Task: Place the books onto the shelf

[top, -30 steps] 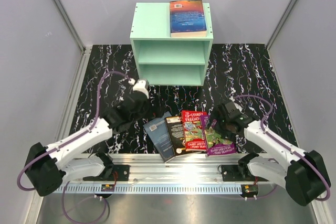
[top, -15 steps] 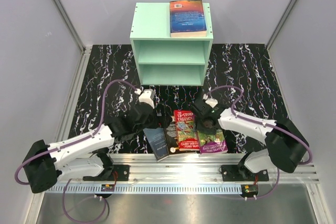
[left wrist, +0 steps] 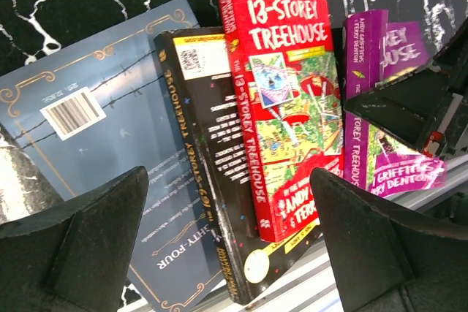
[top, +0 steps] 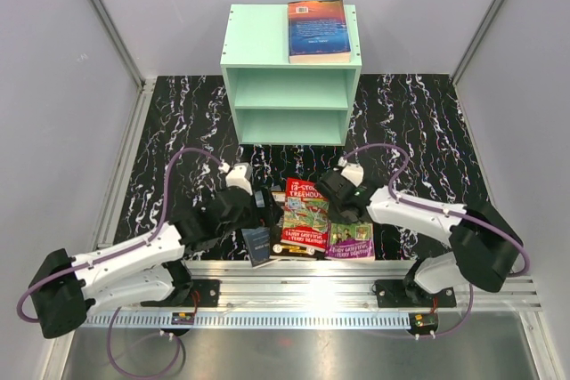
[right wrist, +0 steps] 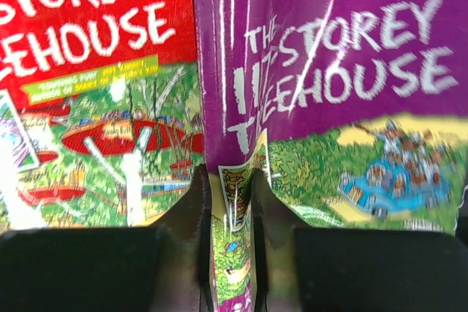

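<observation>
Purple book (right wrist: 351, 85) cover pinched inside right hand (right wrist: 232, 206).

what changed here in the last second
The right gripper swung in and closed on the spine of the purple book; the left gripper came down, open, over the books, which bunched closer together. The shelf and the blue book on top stayed put.

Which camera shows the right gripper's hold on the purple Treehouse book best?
Right wrist: the right gripper pinches the purple book's creased edge up close. Top external shows it tiny; left wrist shows the book, grip unclear.
</observation>
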Motion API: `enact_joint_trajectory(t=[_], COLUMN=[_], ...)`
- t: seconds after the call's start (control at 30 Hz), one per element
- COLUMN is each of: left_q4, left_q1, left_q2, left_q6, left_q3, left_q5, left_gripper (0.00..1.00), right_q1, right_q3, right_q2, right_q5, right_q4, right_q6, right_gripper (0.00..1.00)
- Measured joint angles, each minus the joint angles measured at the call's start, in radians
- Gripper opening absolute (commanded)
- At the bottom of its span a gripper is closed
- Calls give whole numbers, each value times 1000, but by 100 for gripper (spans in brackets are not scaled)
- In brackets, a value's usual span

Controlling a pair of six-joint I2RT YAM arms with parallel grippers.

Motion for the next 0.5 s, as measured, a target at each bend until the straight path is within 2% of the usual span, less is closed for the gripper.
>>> enact_joint_trajectory(t=[0.17, 0.37, 0.5], left_q4=[74, 406, 549], left_q1=[-24, -103, -182], left_q2=[9, 47, 140], left_q6=[0, 0, 5], left_q3=[-4, -119, -144], left_q5=[31, 131, 155], left_gripper=[95, 96, 96], right_q1=[32, 47, 47], right_q3=[-2, 8, 28], right_q2=[-114, -276, -266], right_q5=[-28, -106, -146], right_q4=[-75, -121, -99], right_q6=[46, 85, 96], right_gripper=[0, 0, 0])
